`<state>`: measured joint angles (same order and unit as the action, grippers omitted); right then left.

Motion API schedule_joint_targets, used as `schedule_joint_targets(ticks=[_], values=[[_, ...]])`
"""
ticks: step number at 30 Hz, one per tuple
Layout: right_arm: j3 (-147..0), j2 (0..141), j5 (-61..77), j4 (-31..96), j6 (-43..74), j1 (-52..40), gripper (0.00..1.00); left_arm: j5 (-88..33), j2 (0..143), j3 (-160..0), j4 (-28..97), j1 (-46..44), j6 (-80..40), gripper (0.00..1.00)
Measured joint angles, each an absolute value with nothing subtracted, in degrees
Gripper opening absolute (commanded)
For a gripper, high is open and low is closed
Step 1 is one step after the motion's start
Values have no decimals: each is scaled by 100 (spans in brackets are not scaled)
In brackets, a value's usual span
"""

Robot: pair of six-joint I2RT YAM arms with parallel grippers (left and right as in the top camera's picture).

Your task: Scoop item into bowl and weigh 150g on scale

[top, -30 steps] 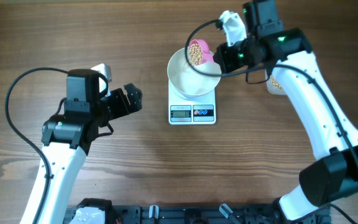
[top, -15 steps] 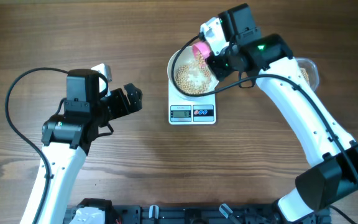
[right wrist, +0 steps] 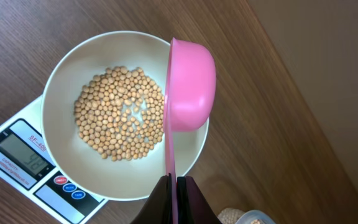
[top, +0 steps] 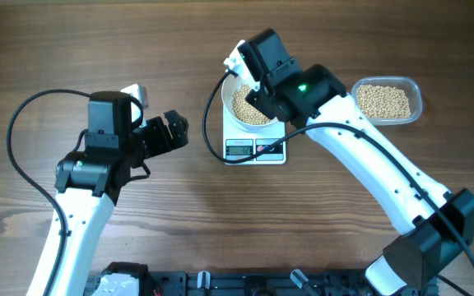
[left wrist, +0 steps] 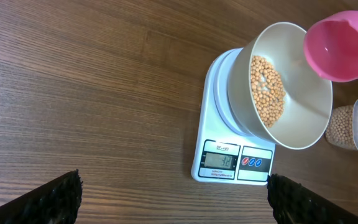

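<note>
Overhead view: wooden tabletop (top: 179, 49), brown grain, two arms reaching in from the near edge. White scale (top: 255, 150) sat toward the far edge, roughly midway between the left and right edges, display and button panel facing the near edge. Digits were lit on the display but too small to read. White bowl (top: 230, 115) stood on the scale's platform, covering most of it. Beans (top: 249, 105) lay in a shallow tan heap in the bottom of the bowl, with the inner wall bare above them. Clear tub (top: 419, 99) rested on the tabletop to the right of the scale, well apart from it, and held a further layer of the same beans. Right gripper (right wrist: 174, 193) was over the bowl, jaws pressed together on the thin handle of a pink scoop (right wrist: 188, 84). Right wrist view showed the scoop turned on its side above the bowl's right rim. Left wrist view showed its cup facing that camera, and nothing was visible inside it. Whether the scoop touched the rim could not be told. Left gripper (top: 179, 131) hung over bare tabletop left of the scale, well apart from it, pointing toward it. Its fingers (left wrist: 55, 198) were spread wide at the two lower corners of the left wrist view, with nothing between them.
</note>
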<state>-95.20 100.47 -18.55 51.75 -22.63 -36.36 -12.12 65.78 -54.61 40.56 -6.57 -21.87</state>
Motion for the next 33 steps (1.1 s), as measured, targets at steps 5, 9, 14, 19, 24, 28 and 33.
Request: schedule_joint_targets(ticks=[5, 9, 14, 19, 24, 28, 33], values=[[-9520, 10047, -1772, 5277, -1863, -3618, 4, -1212, 6578, -5461, 4066, -657, -2187, 100], [-9520, 10047, -204, 5391, -1402, -3262, 4, -1212, 6578, -5461, 4077, -657, -2187, 100], [-9520, 10040, 2217, 5398, -1028, -1754, 4, -1212, 6578, -5461, 4075, -657, -2187, 100], [-9520, 9988, 4005, 5730, -829, 91, 4, -1400, 6578, -5461, 4099, -657, -2182, 100], [-9520, 9924, 4829, 5983, -908, 1063, 4, -2165, 6578, -5461, 4189, -657, -1428, 100], [-9520, 9642, 5057, 5859, -1028, 1271, 4, -2681, 6578, -5461, 4313, -676, -711, 100], [-9531, 9188, 5162, 5354, -906, 1549, 4, -2613, 6578, -5461, 4353, -1249, -458, 100]])
